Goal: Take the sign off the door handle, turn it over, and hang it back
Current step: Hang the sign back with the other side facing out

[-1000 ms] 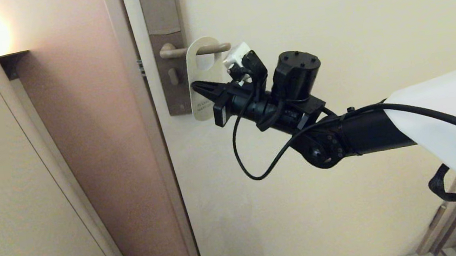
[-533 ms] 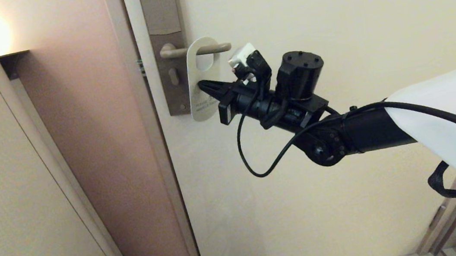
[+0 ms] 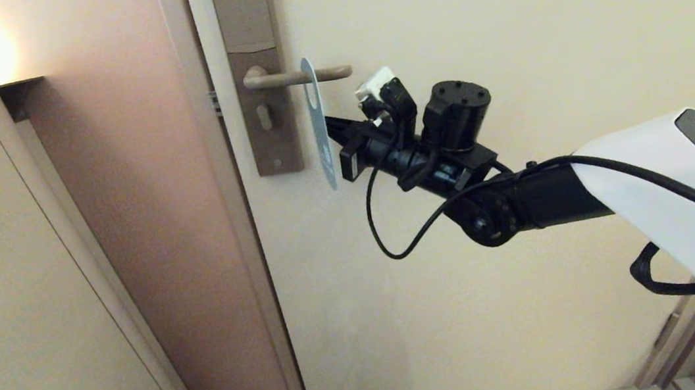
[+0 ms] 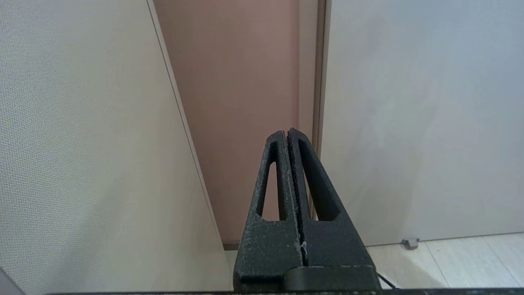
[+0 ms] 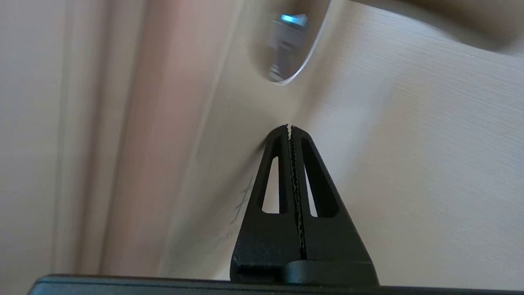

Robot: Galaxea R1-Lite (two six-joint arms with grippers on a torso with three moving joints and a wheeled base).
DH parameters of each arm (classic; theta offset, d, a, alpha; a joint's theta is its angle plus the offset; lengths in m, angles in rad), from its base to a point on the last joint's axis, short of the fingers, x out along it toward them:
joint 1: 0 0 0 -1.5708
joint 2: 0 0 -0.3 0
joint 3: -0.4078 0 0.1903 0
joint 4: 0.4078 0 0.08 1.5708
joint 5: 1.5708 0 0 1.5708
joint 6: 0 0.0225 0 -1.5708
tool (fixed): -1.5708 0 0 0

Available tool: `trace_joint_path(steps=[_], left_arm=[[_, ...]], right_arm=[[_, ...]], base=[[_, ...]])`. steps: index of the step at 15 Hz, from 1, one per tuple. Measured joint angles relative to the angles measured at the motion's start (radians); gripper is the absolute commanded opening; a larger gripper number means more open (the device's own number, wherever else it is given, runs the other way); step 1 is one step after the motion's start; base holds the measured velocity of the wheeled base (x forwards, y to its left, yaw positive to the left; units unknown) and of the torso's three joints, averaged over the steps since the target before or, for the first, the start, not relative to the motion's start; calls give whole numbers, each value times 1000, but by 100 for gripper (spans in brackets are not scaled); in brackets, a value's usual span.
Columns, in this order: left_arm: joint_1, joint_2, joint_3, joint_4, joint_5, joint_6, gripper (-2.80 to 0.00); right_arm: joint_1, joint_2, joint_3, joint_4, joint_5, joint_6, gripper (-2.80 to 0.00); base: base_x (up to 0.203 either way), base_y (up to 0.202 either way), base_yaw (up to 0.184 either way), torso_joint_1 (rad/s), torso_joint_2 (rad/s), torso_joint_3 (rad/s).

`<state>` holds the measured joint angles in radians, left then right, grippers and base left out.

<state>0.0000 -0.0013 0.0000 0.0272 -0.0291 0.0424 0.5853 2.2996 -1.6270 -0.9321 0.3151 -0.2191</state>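
Observation:
The sign point(image 3: 319, 133) hangs by its hole on the door handle point(image 3: 280, 79), swung out edge-on from the door and showing a thin bluish strip. My right gripper point(image 3: 328, 121) is shut with nothing between its fingers, and its tips rest against the sign's side below the handle. In the right wrist view the sign's pale face point(image 5: 221, 172) with faint print and its oval hole point(image 5: 286, 45) lie just beyond the shut right gripper point(image 5: 290, 128). My left gripper point(image 4: 286, 132) is shut and empty, parked low and out of the head view.
The tall brown backplate point(image 3: 264, 139) sits left of the handle on the cream door point(image 3: 500, 37). A beige cabinet panel point(image 3: 6, 276) and a pinkish wall point(image 3: 144, 213) stand to the left. A small doorstop point(image 4: 410, 242) sits on the floor by the door.
My right gripper has drawn back to the right. The sign, hanging flat against the door before, has swung out edge-on and slid slightly right along the handle.

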Motion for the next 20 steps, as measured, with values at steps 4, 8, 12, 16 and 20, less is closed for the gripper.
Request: trace_joint_path(steps=[4, 8, 12, 16, 20], left_arm=[[0, 0, 0, 0, 0, 0, -280], [0, 0, 0, 0, 1, 0, -280], [0, 0, 0, 0, 0, 0, -280], [0, 0, 0, 0, 0, 0, -280], [0, 0, 0, 0, 0, 0, -280]], right_arm=[[44, 21, -24, 2, -2, -1, -280], [84, 27, -26, 5, -4, -2, -280], [104, 37, -45, 7, -4, -5, -280], [104, 70, -85, 7, -4, -4, -280], [99, 128, -192, 6, -10, -4, -280]], base=[[0, 0, 0, 0, 0, 0], [0, 0, 0, 0, 0, 0], [0, 0, 0, 0, 0, 0], [0, 0, 0, 0, 0, 0], [0, 0, 0, 0, 0, 0]])
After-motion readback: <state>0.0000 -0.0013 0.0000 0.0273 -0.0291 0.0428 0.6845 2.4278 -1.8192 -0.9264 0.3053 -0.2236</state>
